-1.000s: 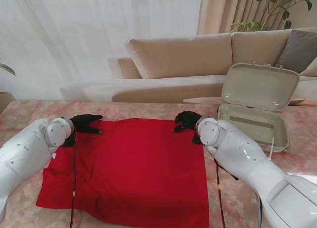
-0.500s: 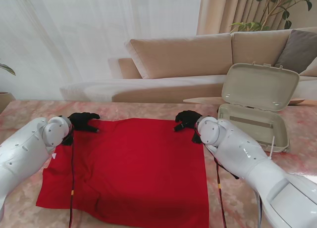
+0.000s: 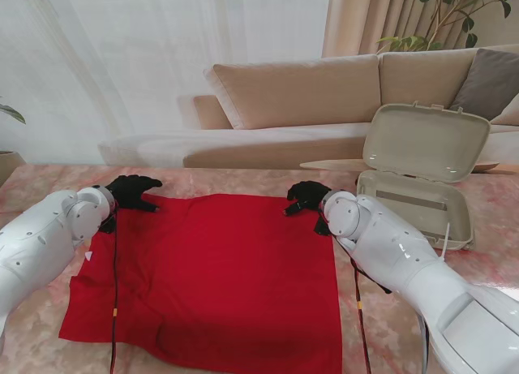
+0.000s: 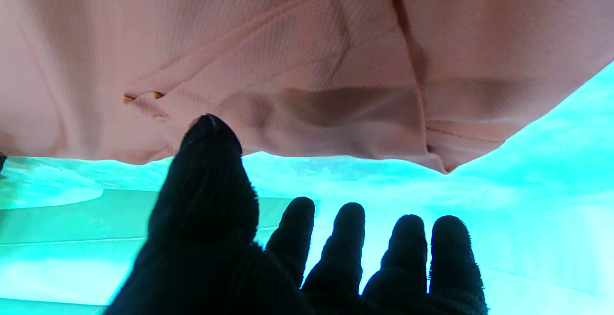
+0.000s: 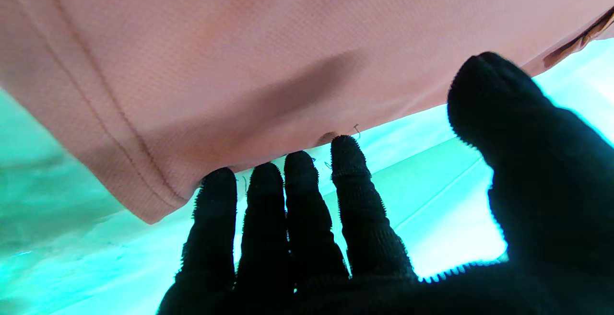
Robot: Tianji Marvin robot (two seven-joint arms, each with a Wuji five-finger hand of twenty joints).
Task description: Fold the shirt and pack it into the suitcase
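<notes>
A red shirt (image 3: 215, 281) lies spread flat on the marble table (image 3: 32, 187). My left hand (image 3: 130, 192) hovers at the shirt's far left corner, fingers apart and holding nothing. The left wrist view shows that hand (image 4: 307, 262) spread, with the shirt (image 4: 307, 56) just beyond its thumb and looking pale pink. At the far right corner sits my right hand (image 3: 306, 198). In the right wrist view its fingertips (image 5: 297, 166) touch the shirt's hem (image 5: 268, 56) while the thumb stands away, gripping nothing. The beige suitcase (image 3: 415, 207) stands open to the right of the shirt.
The suitcase lid (image 3: 426, 142) stands upright behind its tray, close to my right forearm (image 3: 405, 264). A sofa (image 3: 324, 106) and curtains lie beyond the table's far edge. Thin cables (image 3: 113, 309) run from both wrists, the left one over the shirt, the right one over the table beside it.
My left hand has drifted left and a little farther from me, from over the shirt's edge toward its corner. The right hand and the shirt have stayed put.
</notes>
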